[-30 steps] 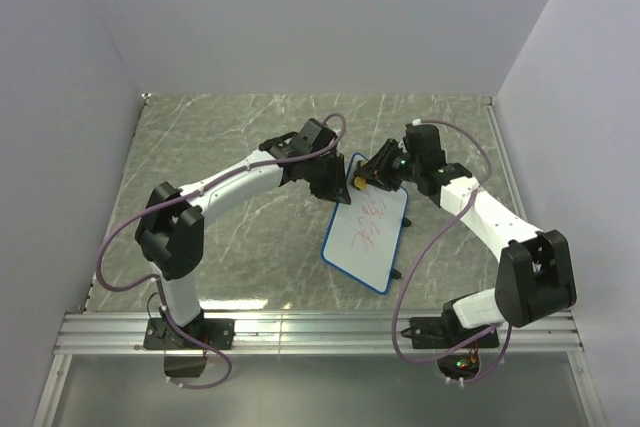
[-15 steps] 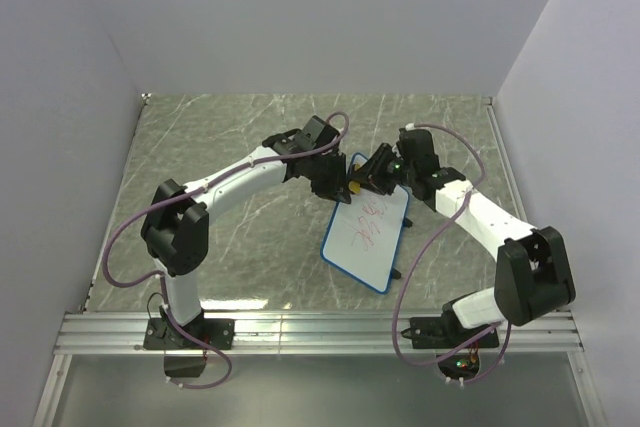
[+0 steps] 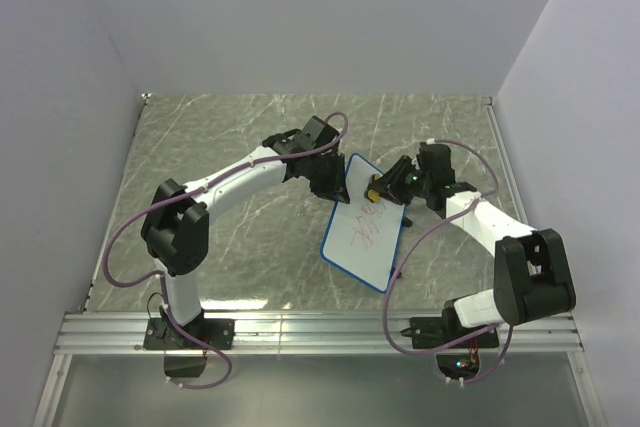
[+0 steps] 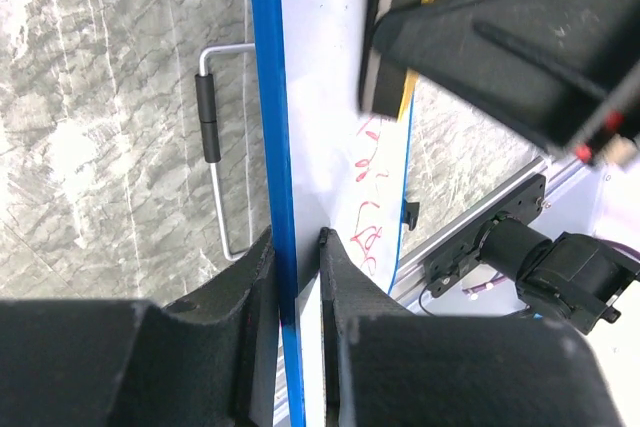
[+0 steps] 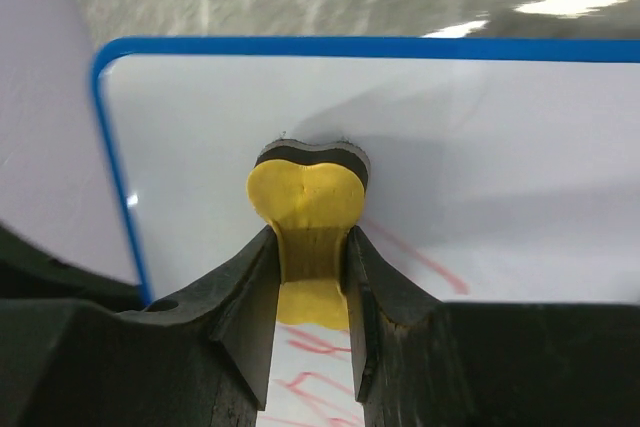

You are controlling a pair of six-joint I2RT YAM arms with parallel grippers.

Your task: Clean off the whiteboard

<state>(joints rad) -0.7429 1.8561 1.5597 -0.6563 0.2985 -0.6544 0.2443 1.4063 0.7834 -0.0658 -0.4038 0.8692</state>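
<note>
The whiteboard [image 3: 365,229], white with a thin blue frame, stands tilted on the marble table with red scribbles on its face. My left gripper [image 3: 335,187] is shut on its upper left edge; in the left wrist view the blue frame [image 4: 270,127] runs between my fingers [image 4: 297,247]. My right gripper [image 3: 385,187] is shut on the small yellow eraser [image 3: 372,192] and presses it against the upper part of the board. In the right wrist view the eraser [image 5: 305,209] sits between my fingers [image 5: 311,272] on the white surface [image 5: 480,147], above red marks [image 5: 310,382].
A wire stand [image 4: 215,147] props the board from behind on the marble table [image 3: 230,197]. Grey walls close the table on three sides. A metal rail [image 3: 300,332] runs along the near edge by the arm bases.
My right gripper has slid the eraser right and a little down across the board's top. The left gripper still holds the board's edge.
</note>
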